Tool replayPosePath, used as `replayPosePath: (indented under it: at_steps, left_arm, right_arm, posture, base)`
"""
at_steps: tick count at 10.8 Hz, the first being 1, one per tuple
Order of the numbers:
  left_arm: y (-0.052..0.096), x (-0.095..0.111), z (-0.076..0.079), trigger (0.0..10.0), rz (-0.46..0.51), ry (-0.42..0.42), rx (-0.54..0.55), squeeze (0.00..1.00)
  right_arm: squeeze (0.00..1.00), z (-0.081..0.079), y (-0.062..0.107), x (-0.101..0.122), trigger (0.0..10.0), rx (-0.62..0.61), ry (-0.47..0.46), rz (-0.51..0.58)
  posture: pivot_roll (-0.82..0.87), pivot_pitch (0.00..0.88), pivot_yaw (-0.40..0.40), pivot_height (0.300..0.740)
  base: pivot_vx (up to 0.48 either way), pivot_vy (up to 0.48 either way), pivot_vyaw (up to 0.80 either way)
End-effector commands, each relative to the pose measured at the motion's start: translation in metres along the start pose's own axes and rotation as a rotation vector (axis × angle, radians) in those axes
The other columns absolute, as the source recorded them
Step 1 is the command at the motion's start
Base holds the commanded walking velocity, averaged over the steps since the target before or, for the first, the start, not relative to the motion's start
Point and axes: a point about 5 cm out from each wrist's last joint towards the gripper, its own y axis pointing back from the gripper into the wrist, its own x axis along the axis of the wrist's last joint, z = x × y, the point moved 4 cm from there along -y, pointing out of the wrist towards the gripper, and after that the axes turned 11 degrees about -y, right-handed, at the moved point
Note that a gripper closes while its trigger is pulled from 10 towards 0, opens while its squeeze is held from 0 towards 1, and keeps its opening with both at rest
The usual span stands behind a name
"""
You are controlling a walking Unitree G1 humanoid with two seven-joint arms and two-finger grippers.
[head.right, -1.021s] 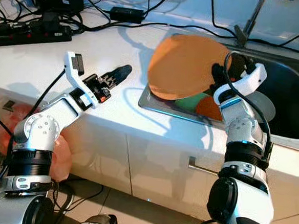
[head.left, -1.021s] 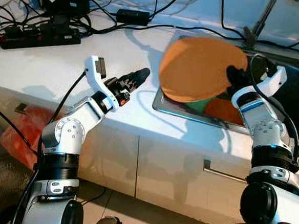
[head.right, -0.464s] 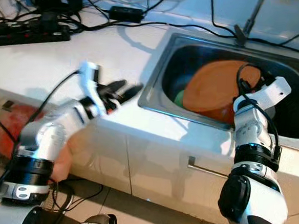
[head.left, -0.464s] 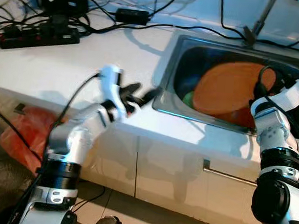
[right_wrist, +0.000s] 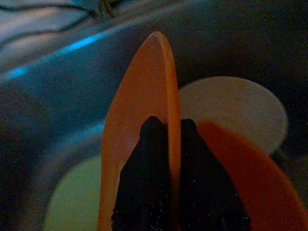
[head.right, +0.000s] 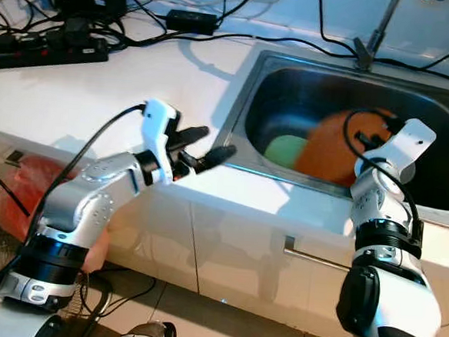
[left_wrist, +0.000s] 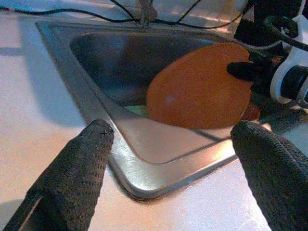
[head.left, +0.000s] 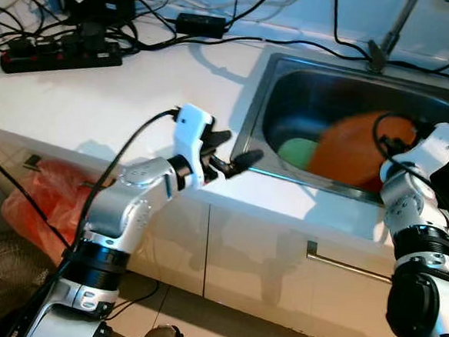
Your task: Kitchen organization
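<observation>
1. In the left eye view, we see our right hand (head.left: 396, 140) inside the sink (head.left: 252, 124), where it grips the rim of the orange plate (head.left: 349, 150). The plate stands tilted on its edge above a green plate (head.left: 297, 150) on the sink bottom. Our left hand (head.left: 237, 155) hovers over the white worktop (head.left: 98, 106), just beside the near corner of the sink, and it holds nothing.

2. In the right eye view, the scene is the same. A power strip (head.right: 44, 52) and many cables lie at the back of the worktop, well apart from both hands.

3. In the left wrist view, the two black fingers (left_wrist: 77, 173) stand wide apart, with nothing between them. Beyond them we see the sink corner and the orange plate with the right hand on its edge.

4. In the right wrist view, the two fingers (right_wrist: 151, 183) are pressed on both faces of the orange plate. A pale plate (right_wrist: 236, 106) and one more orange plate (right_wrist: 250, 192) lie below.

5. We judge that the step in hand is putting the orange plate into the sink. The next move calls for lowering it until it rests on the other plates, and only then letting the fingers go, so that it does not drop.
</observation>
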Motion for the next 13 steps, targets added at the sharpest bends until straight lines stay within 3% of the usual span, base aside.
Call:
replayPosePath:
  at_steps: [1, 3, 4, 11, 12, 13]
  left_arm:
    - [-0.006, 0.005, 0.006, 10.0, 0.004, -0.039, -0.035, 0.00]
    - [-0.008, 0.005, 0.008, 10.0, 0.005, -0.045, -0.047, 0.00]
    - [-0.008, 0.005, 0.008, 10.0, 0.006, -0.049, -0.047, 0.00]
    - [-0.006, 0.007, 0.006, 10.0, 0.025, -0.063, -0.038, 0.00]
    - [-0.005, 0.008, 0.004, 10.0, 0.031, -0.062, -0.024, 0.00]
    - [0.002, 0.008, -0.006, 10.0, 0.042, -0.065, 0.066, 0.00]
  right_arm:
    - [0.00, 0.009, -0.001, 0.008, 10.0, -0.032, 0.039, 0.032]
    - [0.00, 0.014, -0.001, 0.004, 10.0, -0.057, 0.072, 0.022]
    - [1.00, 0.015, -0.001, 0.002, 10.0, -0.062, 0.073, 0.016]
    - [1.00, 0.015, -0.001, 0.006, 10.0, -0.070, 0.055, 0.036]
    - [1.00, 0.014, -0.001, 0.010, 10.0, -0.066, 0.066, 0.052]
    - [1.00, 0.001, 0.002, 0.016, 10.0, -0.001, 0.160, 0.103]
  posture:
    - [0.13, 0.078, -0.001, 0.740]
    - [0.13, 0.078, 0.000, 0.740]
    - [0.13, 0.078, 0.000, 0.740]
    - [0.13, 0.073, -0.001, 0.740]
    - [0.13, 0.069, -0.004, 0.740]
    - [0.13, 0.069, -0.005, 0.740]
  base:
    - [0.000, 0.000, 0.00]
    - [0.000, 0.000, 0.00]
    - [0.000, 0.000, 0.00]
    - [0.000, 0.000, 0.00]
    - [0.000, 0.000, 0.00]
    - [0.000, 0.000, 0.00]
